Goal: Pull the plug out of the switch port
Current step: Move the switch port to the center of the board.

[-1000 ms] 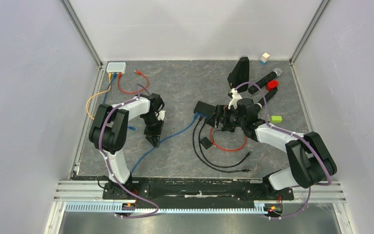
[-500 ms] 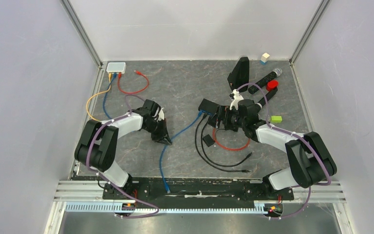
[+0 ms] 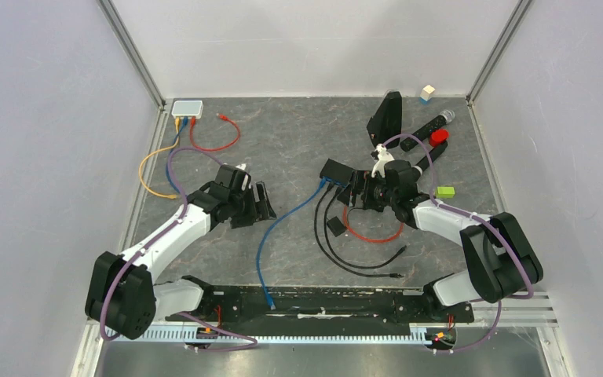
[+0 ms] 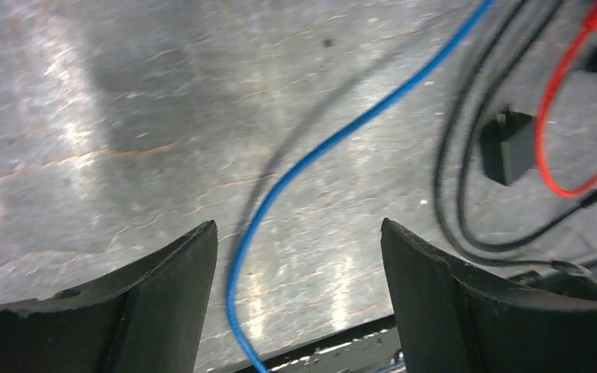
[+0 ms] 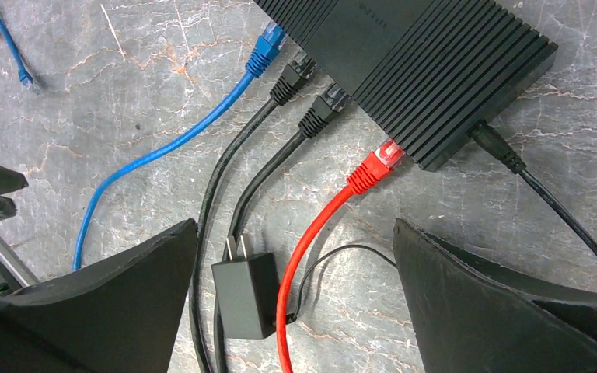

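Observation:
The black switch (image 5: 427,62) lies mid-table (image 3: 334,170). A blue plug (image 5: 266,48), two black plugs (image 5: 295,74) and a red plug (image 5: 377,167) sit in its ports. My right gripper (image 5: 295,225) hovers open just above the cables beside the switch (image 3: 357,191), holding nothing. The blue cable (image 3: 271,236) runs from the switch to the near rail, where its free end lies. Left of that cable, my left gripper (image 3: 263,203) is open. In the left wrist view the blue cable (image 4: 311,159) lies on the table between the left fingers (image 4: 179,272), untouched.
A black power adapter (image 5: 242,291) and a red cable loop (image 3: 369,236) lie under the right gripper. A white box (image 3: 187,107) with yellow, blue and red cables sits far left. A black wedge (image 3: 385,116), remote (image 3: 428,126), red cap (image 3: 439,137) and green block (image 3: 444,191) stand far right.
The left gripper went from shut on the blue cable to open and let it go. The left arm swung toward the near left. The cable's free end now lies at the near rail.

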`<act>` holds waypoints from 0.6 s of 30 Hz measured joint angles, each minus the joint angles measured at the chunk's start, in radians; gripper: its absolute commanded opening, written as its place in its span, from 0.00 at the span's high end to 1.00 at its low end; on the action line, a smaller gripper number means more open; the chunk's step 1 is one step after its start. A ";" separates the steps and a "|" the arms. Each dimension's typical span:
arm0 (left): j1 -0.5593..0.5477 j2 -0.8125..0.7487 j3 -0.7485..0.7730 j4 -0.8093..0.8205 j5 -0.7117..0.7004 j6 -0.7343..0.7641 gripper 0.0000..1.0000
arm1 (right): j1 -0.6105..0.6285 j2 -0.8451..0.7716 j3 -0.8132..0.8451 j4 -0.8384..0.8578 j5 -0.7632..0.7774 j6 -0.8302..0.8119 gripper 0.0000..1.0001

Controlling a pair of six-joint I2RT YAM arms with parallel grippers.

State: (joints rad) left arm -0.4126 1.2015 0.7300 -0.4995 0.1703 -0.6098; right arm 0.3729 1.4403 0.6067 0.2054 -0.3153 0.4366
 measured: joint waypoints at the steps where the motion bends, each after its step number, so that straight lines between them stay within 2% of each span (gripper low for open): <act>1: 0.000 0.000 0.000 -0.012 -0.020 0.000 0.17 | 0.000 0.000 0.000 0.001 -0.001 0.000 0.02; 6: -0.018 0.064 -0.029 -0.070 -0.092 -0.001 0.17 | 0.000 0.001 0.000 0.004 -0.003 0.000 0.02; 11: -0.071 0.127 -0.052 -0.083 -0.097 -0.002 0.23 | 0.000 0.001 0.000 0.003 -0.001 0.000 0.02; 18: -0.181 0.129 -0.087 0.030 -0.038 -0.046 0.24 | -0.007 0.001 0.000 -0.009 0.022 -0.014 0.02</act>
State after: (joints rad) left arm -0.5934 1.3304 0.6426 -0.4694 0.1322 -0.6559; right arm 0.3660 1.4410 0.6067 0.1963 -0.2935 0.4221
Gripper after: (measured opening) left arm 0.765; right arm 0.979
